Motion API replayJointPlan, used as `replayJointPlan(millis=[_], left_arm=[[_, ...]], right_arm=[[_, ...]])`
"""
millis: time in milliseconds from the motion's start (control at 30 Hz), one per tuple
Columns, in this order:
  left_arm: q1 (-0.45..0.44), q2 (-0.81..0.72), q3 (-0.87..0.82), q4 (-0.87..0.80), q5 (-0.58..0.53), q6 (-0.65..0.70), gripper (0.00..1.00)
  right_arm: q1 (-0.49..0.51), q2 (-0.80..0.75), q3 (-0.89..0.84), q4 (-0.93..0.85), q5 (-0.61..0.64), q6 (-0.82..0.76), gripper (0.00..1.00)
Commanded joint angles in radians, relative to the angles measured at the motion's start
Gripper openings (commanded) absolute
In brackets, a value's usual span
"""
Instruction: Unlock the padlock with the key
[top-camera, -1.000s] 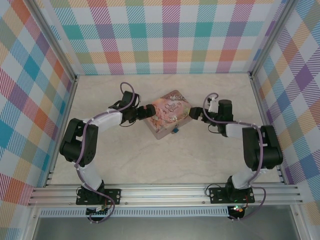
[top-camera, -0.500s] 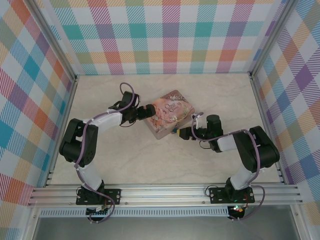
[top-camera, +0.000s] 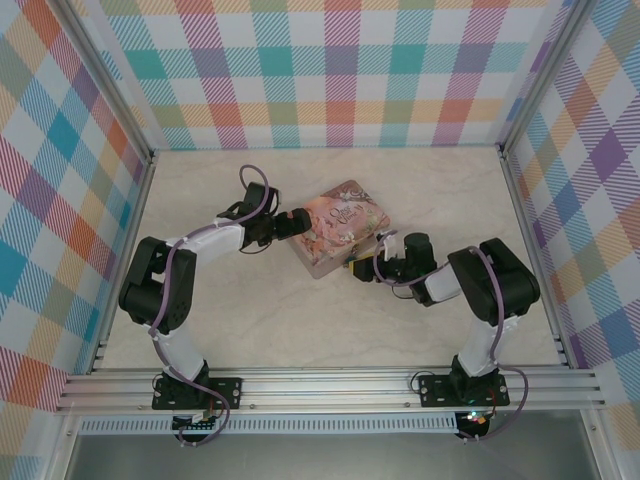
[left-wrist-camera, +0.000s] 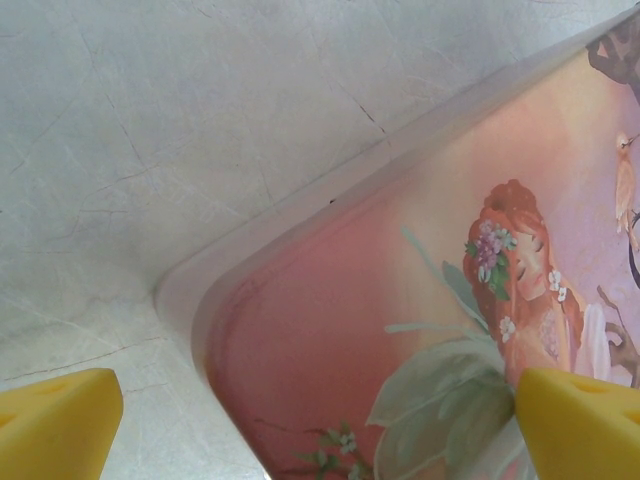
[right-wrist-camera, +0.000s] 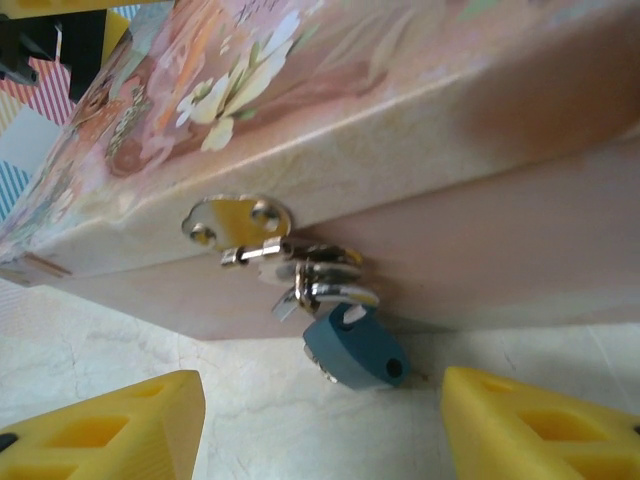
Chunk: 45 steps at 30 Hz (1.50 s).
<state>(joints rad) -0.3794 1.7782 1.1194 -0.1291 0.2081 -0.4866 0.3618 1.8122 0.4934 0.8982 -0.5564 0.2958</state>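
The padlock (right-wrist-camera: 355, 352) has a small blue body and a silvery shackle, and it hangs from the hasp (right-wrist-camera: 238, 222) on the front wall of the pink illustrated tin (right-wrist-camera: 380, 120). My right gripper (right-wrist-camera: 320, 425) is open, with a yellow finger (right-wrist-camera: 100, 425) on each side just short of the padlock and touching nothing. From above, the padlock (top-camera: 351, 262) is a blue speck at the tin's near edge by my right gripper (top-camera: 362, 268). My left gripper (top-camera: 298, 222) stands open across the tin's left corner (left-wrist-camera: 200, 290). The key is hidden.
The pink tin (top-camera: 335, 228) lies diagonally mid-table on the pale marbled top (top-camera: 250, 310). Checkered walls and a metal frame (top-camera: 520, 200) close in the left, back and right. Bare tabletop stretches in front of the tin and behind it.
My right arm swung from the tin's right side round to its near edge, down to the padlock, and its jaws narrowed. The left arm and the tin stayed put.
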Motion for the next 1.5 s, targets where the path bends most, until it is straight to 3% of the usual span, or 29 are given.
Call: replayJointPlan(millis=[0, 300, 700, 1300, 1467], left_arm=[[-0.009, 0.023, 0.014, -0.035, -0.026, -0.013, 1.00], [-0.008, 0.020, 0.014, -0.032, -0.027, -0.015, 1.00], [-0.007, 0.024, 0.013, -0.023, -0.028, -0.018, 1.00], [-0.006, 0.019, 0.016, -0.036, -0.041, -0.012, 1.00], [-0.006, 0.019, 0.019, -0.043, -0.039, 0.003, 1.00]], right_arm=[[0.009, 0.024, 0.036, 0.005, 0.028, -0.047, 0.65], [0.036, 0.056, 0.066, -0.029, -0.004, -0.067, 0.63], [0.068, 0.039, 0.027, -0.014, -0.024, -0.032, 0.52], [0.053, 0.001, -0.006, -0.015, 0.046, -0.014, 0.09], [0.038, -0.018, -0.002, -0.014, 0.035, 0.011, 0.07]])
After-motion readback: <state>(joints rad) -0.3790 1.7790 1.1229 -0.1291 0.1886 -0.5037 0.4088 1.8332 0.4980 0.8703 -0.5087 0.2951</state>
